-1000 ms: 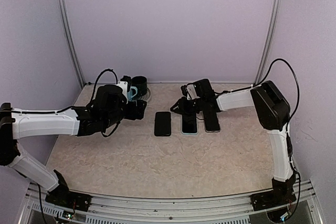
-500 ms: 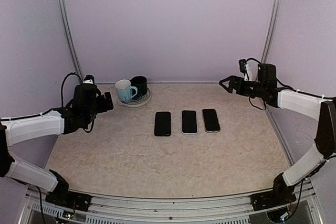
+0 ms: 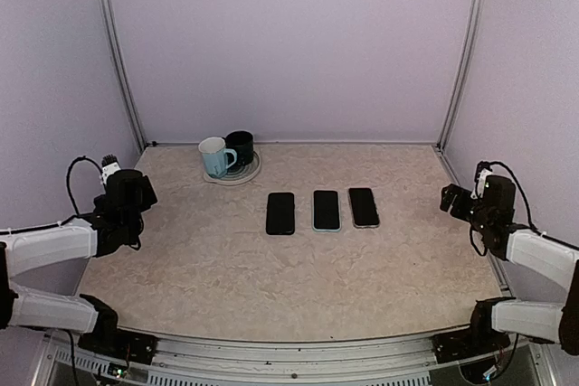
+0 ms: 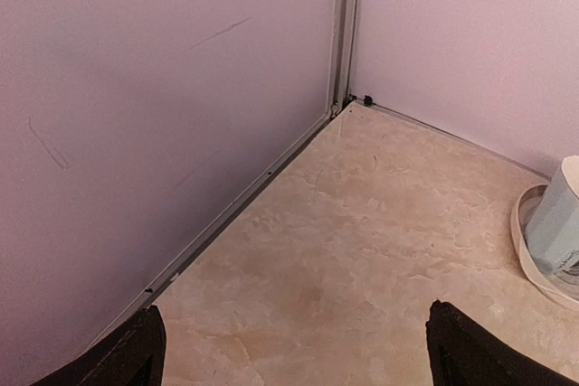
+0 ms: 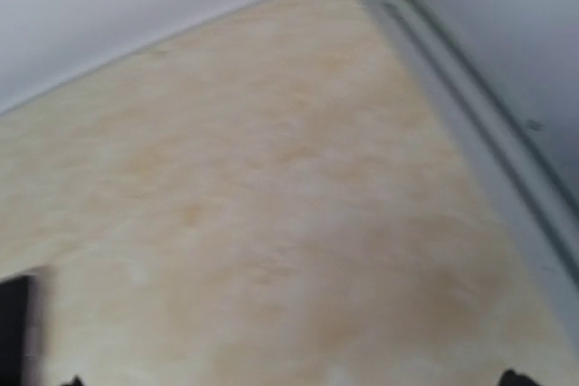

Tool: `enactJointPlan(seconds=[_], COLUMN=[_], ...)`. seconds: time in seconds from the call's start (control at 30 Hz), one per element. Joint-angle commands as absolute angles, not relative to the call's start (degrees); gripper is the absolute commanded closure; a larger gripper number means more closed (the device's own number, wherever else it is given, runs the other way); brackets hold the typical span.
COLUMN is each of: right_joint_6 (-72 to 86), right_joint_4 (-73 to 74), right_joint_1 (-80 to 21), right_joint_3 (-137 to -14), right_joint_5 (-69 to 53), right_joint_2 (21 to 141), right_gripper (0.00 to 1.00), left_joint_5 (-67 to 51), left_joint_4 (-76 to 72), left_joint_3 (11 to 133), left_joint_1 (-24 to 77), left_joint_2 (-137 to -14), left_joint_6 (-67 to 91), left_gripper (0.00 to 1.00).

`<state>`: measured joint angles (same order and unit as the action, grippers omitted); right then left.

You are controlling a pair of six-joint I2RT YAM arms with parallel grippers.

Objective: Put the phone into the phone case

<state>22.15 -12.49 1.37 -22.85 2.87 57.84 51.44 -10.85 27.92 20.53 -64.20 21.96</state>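
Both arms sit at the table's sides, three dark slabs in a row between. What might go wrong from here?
1. The black flat slab, the pale-rimmed dark slab and the grey-edged dark slab look alike from above; a wrong pick seems possible.
2. They lie flat with narrow gaps, so a reach for one may nudge its neighbour.

Black glossy rectangular phone (image 3: 280, 212) flat mid-table, at its three o'clock a dark phone rimmed by pale mint case (image 3: 326, 210), then a black grey-edged phone (image 3: 364, 207), none touching.
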Motion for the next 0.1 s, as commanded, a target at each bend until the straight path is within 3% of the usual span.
enactJointPlan(seconds=[0.0, 0.07], right_joint_6=[22.7, 21.6], right_joint_4=[-17.3, -17.2], right_joint_1=[1.8, 1.8], right_joint_3=[-20.0, -19.9], right_joint_5=[11.6, 11.9], right_joint_2=[55.3, 55.0], right_gripper=[0.01, 0.01], left_joint_5=[54.8, 54.8], left_joint_4=[-16.8, -17.4], left_joint_3=[25.3, 25.1], left_joint_1=[20.1, 20.1], left_joint_2=[-63.9, -64.2], left_joint_6=[19.5, 19.0], left_gripper=[0.01, 0.01])
